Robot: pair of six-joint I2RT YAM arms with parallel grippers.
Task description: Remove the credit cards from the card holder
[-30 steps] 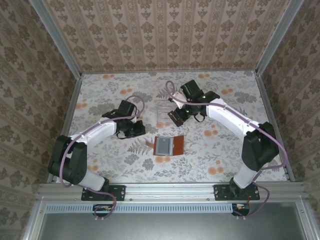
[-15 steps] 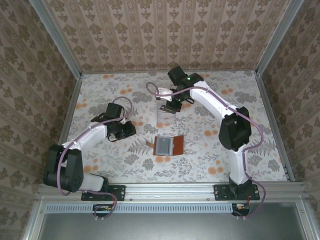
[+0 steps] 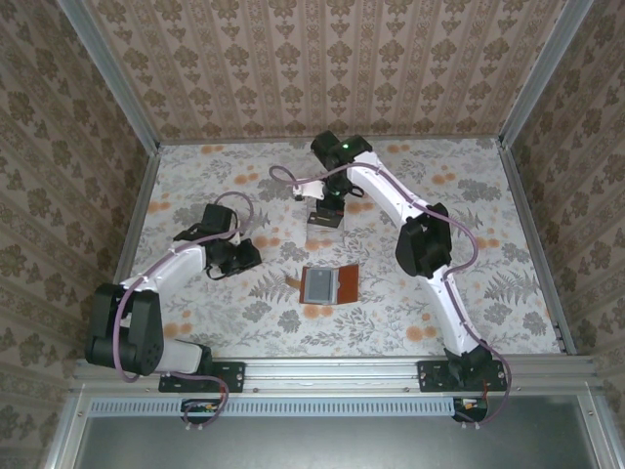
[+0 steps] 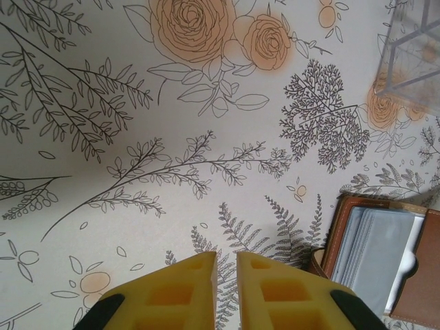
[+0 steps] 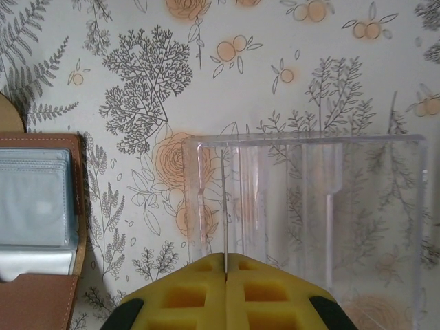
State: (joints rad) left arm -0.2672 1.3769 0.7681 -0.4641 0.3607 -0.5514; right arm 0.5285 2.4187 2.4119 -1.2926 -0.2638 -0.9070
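Note:
The card holder (image 3: 329,284) lies open on the floral table, brown border around a grey-blue inside, with clear plastic sleeves. It also sits at the lower right of the left wrist view (image 4: 375,258). My right gripper (image 3: 328,200) (image 5: 225,258) hangs over the clear plastic box (image 5: 309,206), shut on one thin credit card (image 5: 225,206) seen edge-on, pointing down into the box. My left gripper (image 3: 244,256) (image 4: 227,256) hovers left of the holder with a narrow gap between its jaws and nothing in it.
The clear box (image 3: 324,217) stands just behind the holder, and its corner shows in the left wrist view (image 4: 412,55). Patterned walls with metal rails (image 3: 137,225) close in the table on three sides. Bare floral tabletop (image 3: 459,274) lies right of the holder.
My right arm has swung back and left, bringing its gripper over the clear box. My left gripper has drawn back to the left, away from the holder. The holder has not moved.

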